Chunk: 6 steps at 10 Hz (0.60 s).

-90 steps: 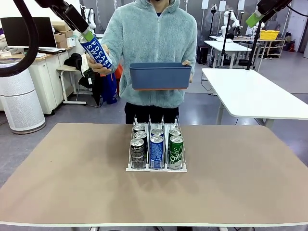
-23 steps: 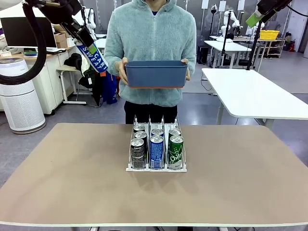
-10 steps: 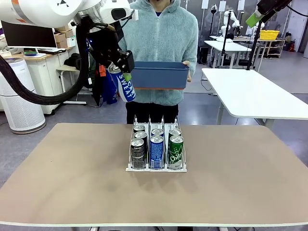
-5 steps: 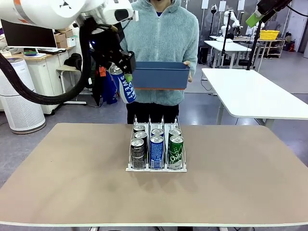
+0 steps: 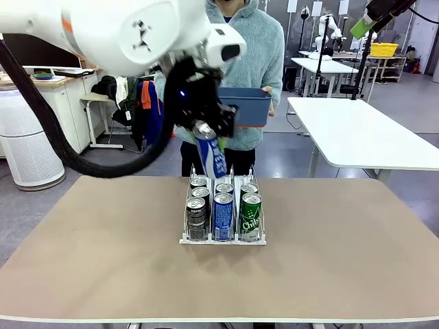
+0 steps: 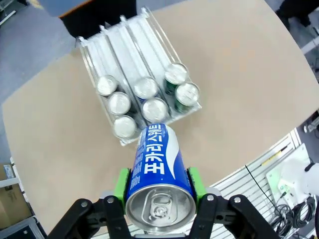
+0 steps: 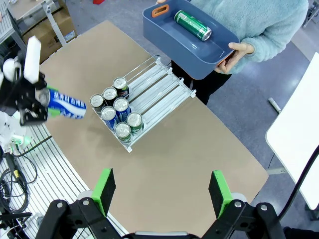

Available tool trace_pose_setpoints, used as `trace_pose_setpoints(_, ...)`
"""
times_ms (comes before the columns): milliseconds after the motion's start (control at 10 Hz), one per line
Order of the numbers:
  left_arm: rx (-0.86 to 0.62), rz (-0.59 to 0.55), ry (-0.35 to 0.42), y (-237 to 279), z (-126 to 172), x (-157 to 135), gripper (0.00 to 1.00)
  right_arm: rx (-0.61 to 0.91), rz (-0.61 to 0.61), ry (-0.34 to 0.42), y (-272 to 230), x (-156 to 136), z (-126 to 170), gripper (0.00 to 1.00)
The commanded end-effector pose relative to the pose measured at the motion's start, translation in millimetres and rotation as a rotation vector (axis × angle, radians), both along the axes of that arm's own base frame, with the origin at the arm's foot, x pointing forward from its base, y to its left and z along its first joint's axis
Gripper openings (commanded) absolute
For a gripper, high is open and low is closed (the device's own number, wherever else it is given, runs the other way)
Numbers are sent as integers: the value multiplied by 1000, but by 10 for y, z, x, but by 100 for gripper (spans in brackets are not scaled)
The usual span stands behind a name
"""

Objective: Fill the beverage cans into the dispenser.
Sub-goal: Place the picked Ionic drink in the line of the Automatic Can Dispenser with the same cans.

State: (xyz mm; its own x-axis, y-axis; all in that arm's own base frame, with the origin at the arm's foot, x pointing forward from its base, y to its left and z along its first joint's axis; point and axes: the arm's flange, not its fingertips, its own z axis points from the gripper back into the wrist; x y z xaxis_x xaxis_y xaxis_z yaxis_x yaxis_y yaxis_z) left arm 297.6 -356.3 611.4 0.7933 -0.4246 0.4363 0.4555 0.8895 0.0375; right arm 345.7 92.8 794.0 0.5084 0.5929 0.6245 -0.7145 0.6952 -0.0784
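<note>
Left gripper (image 6: pixel 158 181): clamped on the blue Pocari Sweat can (image 6: pixel 157 164), green pads on both sides; can tilted, airborne, up over the dispenser (image 6: pixel 127 47)
Right gripper (image 7: pixel 163 191): fingers spread wide; nothing between them

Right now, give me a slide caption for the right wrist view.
Open right hand above table; left hand holds blue can near seven-can rack; person holds bin with one green can.
</note>
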Motion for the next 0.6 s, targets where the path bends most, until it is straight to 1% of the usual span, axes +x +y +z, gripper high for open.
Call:
trace_pose_setpoints(0,-30,-46,18,-103,-297,-44,57,5,-6,3,1,-3,1,100)
trace_pose_setpoints(200,-24,-124,51,-255,-631,-150,57,5,-6,3,1,-3,1,100)
trace_pose_setpoints(300,-13,-147,53,-277,-742,-140,57,5,-6,3,1,-3,1,100)
trace_pose_setpoints(500,-34,-171,103,-253,-813,-96,57,5,-6,3,1,-3,1,100)
